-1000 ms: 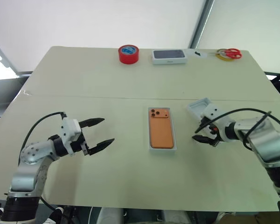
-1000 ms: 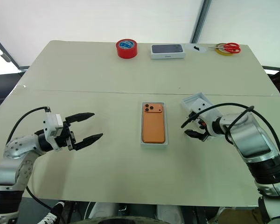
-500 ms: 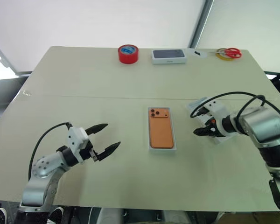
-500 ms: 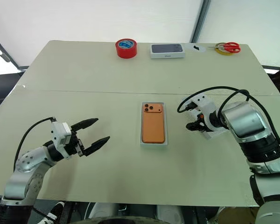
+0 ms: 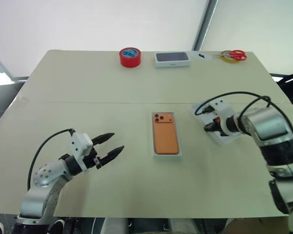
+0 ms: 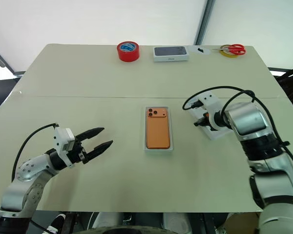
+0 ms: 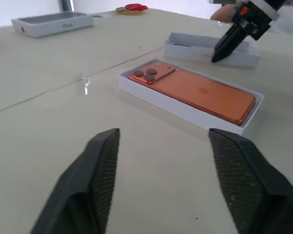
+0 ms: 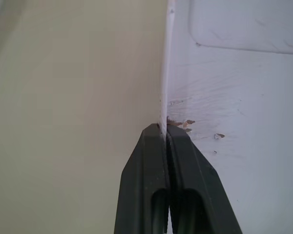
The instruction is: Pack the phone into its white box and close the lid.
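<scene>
- Pinching now: the right gripper (image 8: 164, 127) has snapped from wide open a second ago to clenched on the lid (image 5: 223, 130), its two black fingers (image 8: 146, 165) pressed flat together with the lid's thin white rim caught between the tips.
- Narrowing too: the left gripper (image 5: 113, 144) had its fingers spread wide a second ago; now they stand part-way apart, grasping nothing, bare table (image 5: 88, 87) between and ahead of them.
- The phone (image 5: 165, 136) lies flat in the white box (image 5: 154, 152), well ahead of the left fingertips and off to the side of the right fingertips, with clear table between box and lid.
- What that means, as I read it: the packing half looks done, the lid is now in hand, and what remains is carrying it across and seating it over the box.
- The count: one orange phone, one open white box, one lid, two grippers.
- On the far edge, well beyond both sets of fingers: one red tape roll (image 5: 130, 56), one boxed dark phone (image 5: 172, 59), one pair of red-handled scissors (image 5: 233, 55).
</scene>
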`<act>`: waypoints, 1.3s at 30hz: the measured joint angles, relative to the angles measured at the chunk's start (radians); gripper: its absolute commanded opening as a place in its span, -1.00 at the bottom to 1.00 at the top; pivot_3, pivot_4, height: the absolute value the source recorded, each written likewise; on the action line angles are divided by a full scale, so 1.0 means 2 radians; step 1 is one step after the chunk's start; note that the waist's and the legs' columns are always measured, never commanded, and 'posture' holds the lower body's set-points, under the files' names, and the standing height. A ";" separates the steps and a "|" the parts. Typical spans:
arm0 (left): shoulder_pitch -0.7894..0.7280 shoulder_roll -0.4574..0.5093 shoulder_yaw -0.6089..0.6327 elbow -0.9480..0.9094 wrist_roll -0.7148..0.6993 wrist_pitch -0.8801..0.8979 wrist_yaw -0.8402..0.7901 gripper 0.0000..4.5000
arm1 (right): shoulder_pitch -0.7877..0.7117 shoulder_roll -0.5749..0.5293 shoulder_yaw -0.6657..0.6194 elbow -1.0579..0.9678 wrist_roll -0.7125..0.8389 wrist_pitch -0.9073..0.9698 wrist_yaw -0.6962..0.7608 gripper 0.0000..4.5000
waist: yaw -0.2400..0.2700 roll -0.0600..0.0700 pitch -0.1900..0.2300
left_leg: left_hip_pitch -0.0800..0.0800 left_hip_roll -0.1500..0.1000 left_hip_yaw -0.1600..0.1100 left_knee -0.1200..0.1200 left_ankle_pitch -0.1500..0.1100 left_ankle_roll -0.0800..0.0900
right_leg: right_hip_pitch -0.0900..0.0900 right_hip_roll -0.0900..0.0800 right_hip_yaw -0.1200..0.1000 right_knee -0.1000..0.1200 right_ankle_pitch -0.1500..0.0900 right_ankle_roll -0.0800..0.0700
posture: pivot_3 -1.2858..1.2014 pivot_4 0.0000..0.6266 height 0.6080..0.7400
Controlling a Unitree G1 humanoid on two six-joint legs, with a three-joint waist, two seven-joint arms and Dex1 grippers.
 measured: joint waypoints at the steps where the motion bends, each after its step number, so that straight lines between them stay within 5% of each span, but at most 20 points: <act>1: -0.006 0.000 0.000 0.001 -0.004 0.005 0.001 -0.54 | -0.007 0.012 -0.011 0.013 0.000 -0.017 -0.010 -1.00 | 0.000 0.000 0.000 | 0.000 0.000 0.000 0.000 0.000 0.000 | -0.001 0.000 0.000 0.000 0.000 0.000 | 0.03 -0.52 1.00; 3: -0.019 -0.003 0.000 0.003 -0.009 0.013 0.005 -0.99 | -0.020 0.038 -0.039 0.025 0.002 -0.050 -0.025 -1.00 | 0.001 0.001 0.000 | -0.002 0.000 0.000 0.000 0.000 0.000 | -0.002 0.000 0.000 0.001 0.000 0.000 | 0.03 -0.52 1.00; 12: -0.068 -0.035 -0.007 0.020 -0.015 0.042 0.034 -0.99 | -0.045 0.235 -0.191 0.015 0.079 -0.162 -0.113 -1.00 | 0.001 0.001 0.001 | -0.004 0.000 0.001 0.002 0.000 0.000 | -0.005 0.001 0.000 0.006 0.000 0.000 | 0.03 -0.52 1.00; 19: -0.085 -0.048 -0.008 0.023 -0.012 0.048 0.057 -0.99 | 0.015 0.406 -0.287 -0.111 0.261 -0.034 -0.188 -1.00 | 0.009 0.001 0.000 | -0.004 0.000 0.001 0.002 0.000 0.000 | -0.005 0.001 0.000 0.006 0.000 0.000 | 0.03 -0.52 1.00; 25: -0.089 -0.050 -0.004 0.012 -0.039 0.070 0.058 -0.99 | 0.042 0.424 -0.337 -0.159 0.397 0.093 -0.236 -1.00 | 0.013 0.000 0.000 | -0.004 0.000 0.001 0.002 0.000 0.000 | -0.005 0.001 0.001 0.005 0.000 0.000 | 0.03 -0.52 1.00; 30: -0.107 -0.044 0.025 0.000 -0.085 0.091 0.060 -0.99 | 0.129 0.393 -0.308 -0.131 0.499 0.145 -0.270 -1.00 | 0.009 0.002 0.000 | -0.004 0.000 0.002 0.002 0.000 0.000 | -0.005 0.001 0.002 0.005 0.000 0.000 | 0.03 -0.52 1.00; 39: -0.089 -0.045 0.013 -0.001 -0.083 0.098 0.060 -0.99 | 0.107 0.362 -0.295 -0.068 0.541 0.133 -0.313 -1.00 | 0.014 0.001 0.000 | -0.003 0.000 0.002 0.002 0.000 0.000 | -0.004 0.002 0.002 0.005 0.000 0.000 | 0.03 -0.52 1.00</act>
